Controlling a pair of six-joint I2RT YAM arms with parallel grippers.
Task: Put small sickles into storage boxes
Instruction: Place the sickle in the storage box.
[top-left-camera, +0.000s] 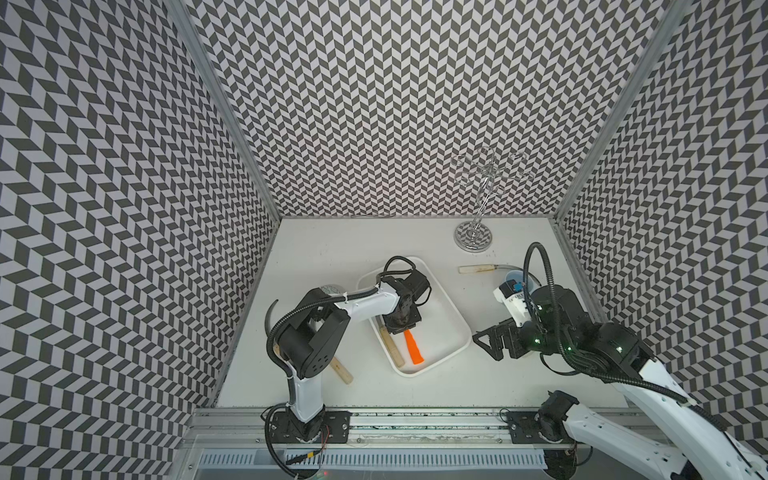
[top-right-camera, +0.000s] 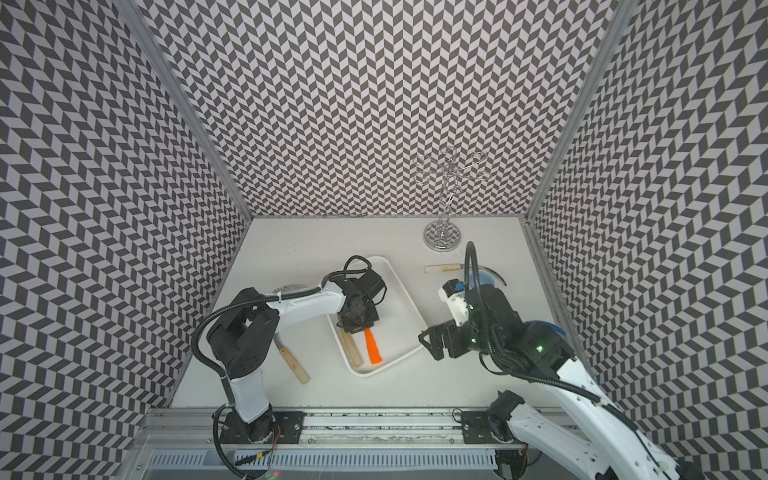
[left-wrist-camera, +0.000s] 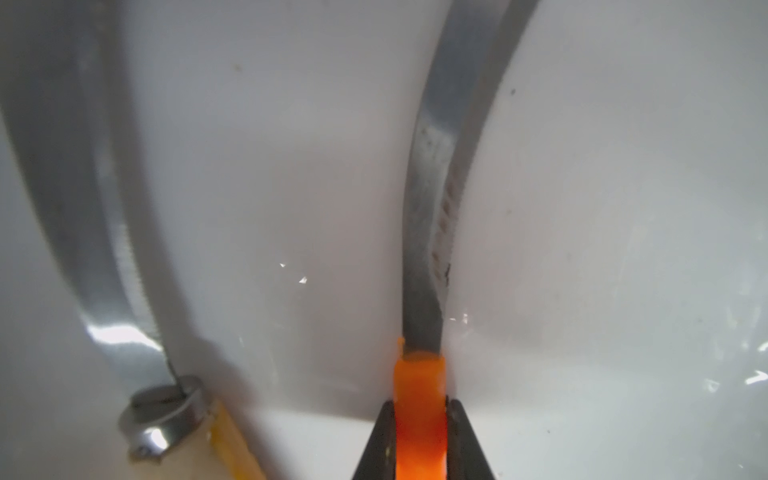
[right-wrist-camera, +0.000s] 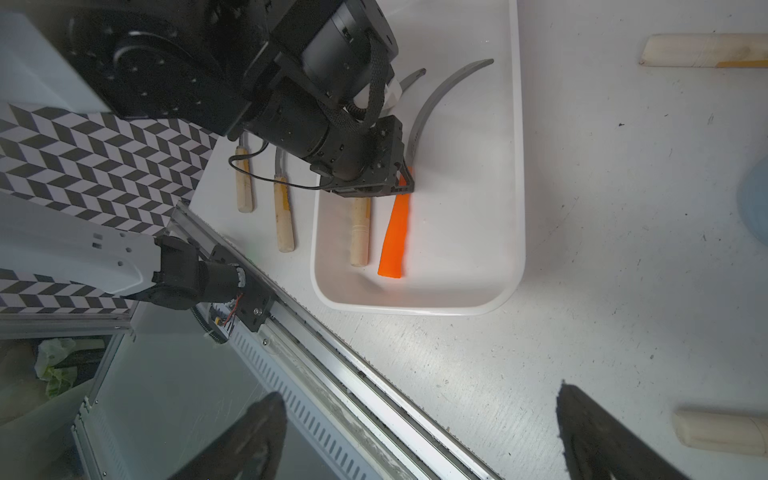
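The white storage box (top-left-camera: 442, 316) (top-right-camera: 401, 328) lies slantwise mid-table. Inside it are a wooden-handled small sickle (top-left-camera: 392, 348) and an orange-handled one (top-left-camera: 414, 348) (top-right-camera: 373, 347). My left gripper (top-left-camera: 401, 329) (left-wrist-camera: 420, 440) is shut on the orange handle (left-wrist-camera: 419, 411) near the blade (left-wrist-camera: 432, 208). The handle's free end points to the table's front. Whether this sickle rests on the box floor I cannot tell. My right gripper (top-left-camera: 484, 338) (right-wrist-camera: 419, 399) hangs open and holds nothing, just right of the box (right-wrist-camera: 478, 249).
Two wooden-handled sickles (right-wrist-camera: 244, 183) (right-wrist-camera: 284, 216) lie on the table left of the box, partly under the left arm. Another (top-left-camera: 478, 269) lies at the back right by a light blue mug (top-left-camera: 515, 276). A chrome stand (top-left-camera: 473, 239) and a grey bowl (top-left-camera: 330, 288) are nearby.
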